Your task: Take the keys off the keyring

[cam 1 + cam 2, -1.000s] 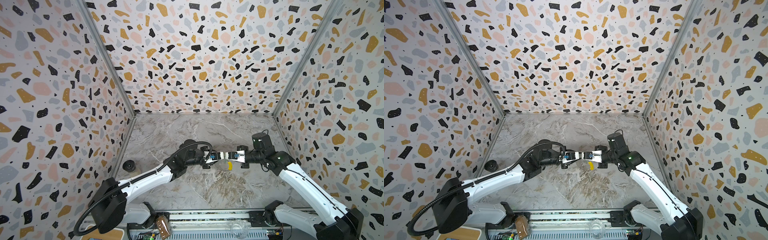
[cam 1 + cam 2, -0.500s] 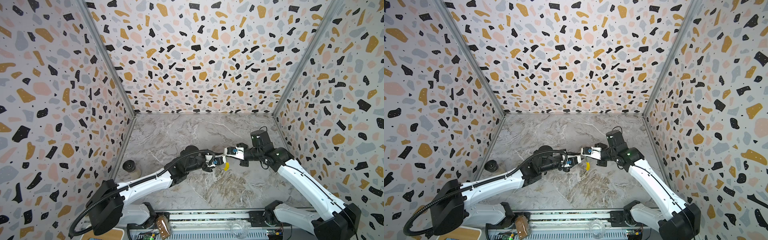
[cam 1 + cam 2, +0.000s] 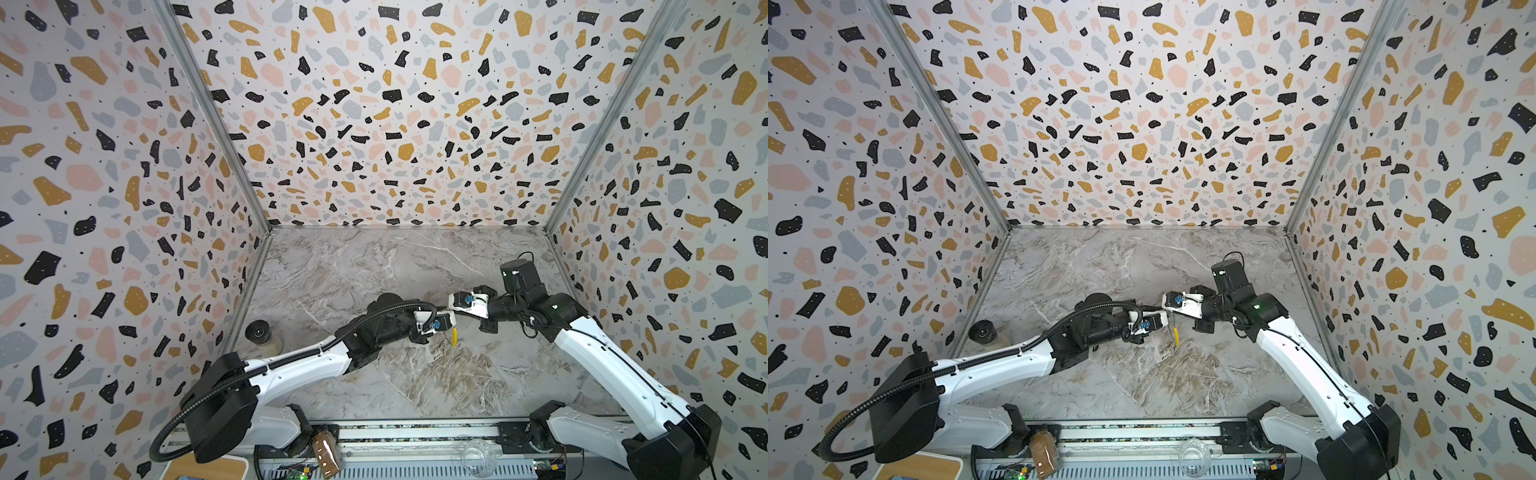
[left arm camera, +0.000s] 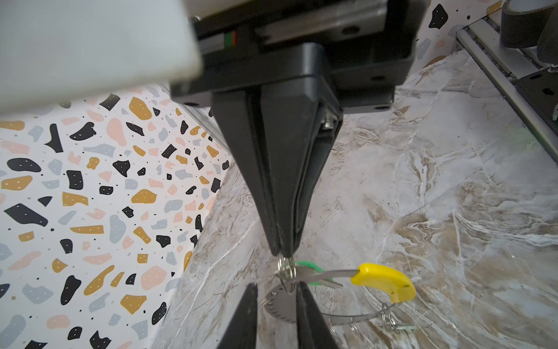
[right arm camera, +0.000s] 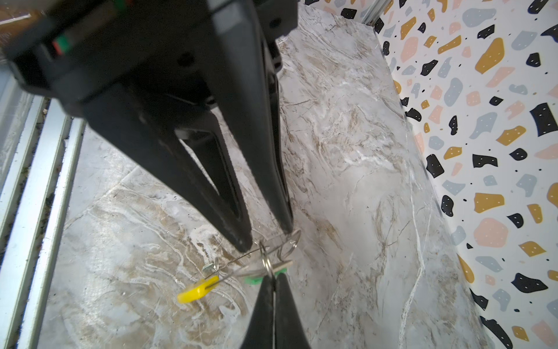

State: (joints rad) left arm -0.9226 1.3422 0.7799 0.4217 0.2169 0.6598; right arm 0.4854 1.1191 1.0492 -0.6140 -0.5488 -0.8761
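The keyring [image 4: 282,305], a thin grey dotted hoop with a yellow sleeve [image 4: 383,281], hangs above the marble floor between both grippers. My left gripper [image 4: 277,285] is part open at the hoop's flat dotted part. My right gripper [image 5: 273,276] is shut on the small split ring [image 4: 287,269] of the key with the green tag [image 4: 305,266]; its blade [image 4: 320,279] points toward the sleeve. A pale-tagged key [image 4: 403,327] dangles from the hoop past the sleeve. In both top views the grippers meet tip to tip, left [image 3: 451,321] and right [image 3: 451,306], with the sleeve [image 3: 1176,334] below.
A dark tape roll [image 3: 259,332] stands by the left wall. At the front runs a metal rail [image 3: 415,432] with a brown jar [image 3: 326,453] and a clear glass [image 3: 478,457]. Patterned walls close in the marble floor [image 3: 395,270] on three sides.
The right gripper has swung a little toward the back with the split ring. The left gripper has shifted right and slightly forward, still part open at the hoop. The yellow sleeve now hangs lower.
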